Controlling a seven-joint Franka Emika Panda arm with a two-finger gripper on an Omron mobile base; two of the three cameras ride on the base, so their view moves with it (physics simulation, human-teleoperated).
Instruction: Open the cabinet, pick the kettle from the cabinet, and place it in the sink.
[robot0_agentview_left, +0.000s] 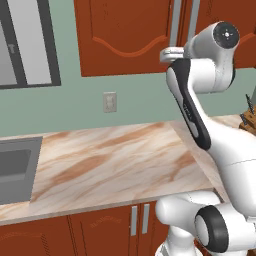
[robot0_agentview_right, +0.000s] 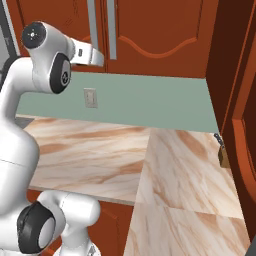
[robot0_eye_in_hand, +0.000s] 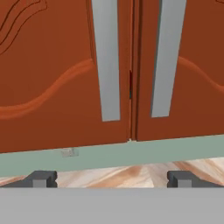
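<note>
Cabinet (robot0_eye_in_hand: 65, 78): the reddish-brown wall cabinet hangs above the countertop; both arched doors are shut, and only a thin dark seam shows between them in the hand view. Its top is cut off in every view.
Bar handles: the left handle (robot0_eye_in_hand: 106, 61) and the right handle (robot0_eye_in_hand: 167, 57) stand either side of the seam; their upper ends run out of the hand view, only the lower ends show.
Kettle: cannot be made out anywhere; with the doors shut, whatever is inside the cabinet is hidden.
Gripper (robot0_eye_in_hand: 113, 178): raised in front of the lower edge of the doors, facing the seam. Its two dark fingertips (robot0_eye_in_hand: 41, 178) stand wide apart with nothing between them, so it is released and grasps nothing. In the base views the hand is mostly hidden behind the arm's own wrist, so the fingers cannot be read there.
Sink (robot0_agentview_left: 15, 167): the dark grey basin is set in the countertop at the left edge of the left base view; its left part is cut off, and the faucet cannot be seen.
Countertop (robot0_agentview_left: 115, 160): marbled tan, running along the wall and turning at a corner toward the right.
Wall outlet (robot0_agentview_left: 109, 101): on the green wall between the countertop and the cabinet; in the hand view it is only a faint smudge.
Knife block (robot0_agentview_right: 223, 152): near the right edge of the countertop, partly hidden by the tall wooden panel beside it; details are hard to make out.
</note>
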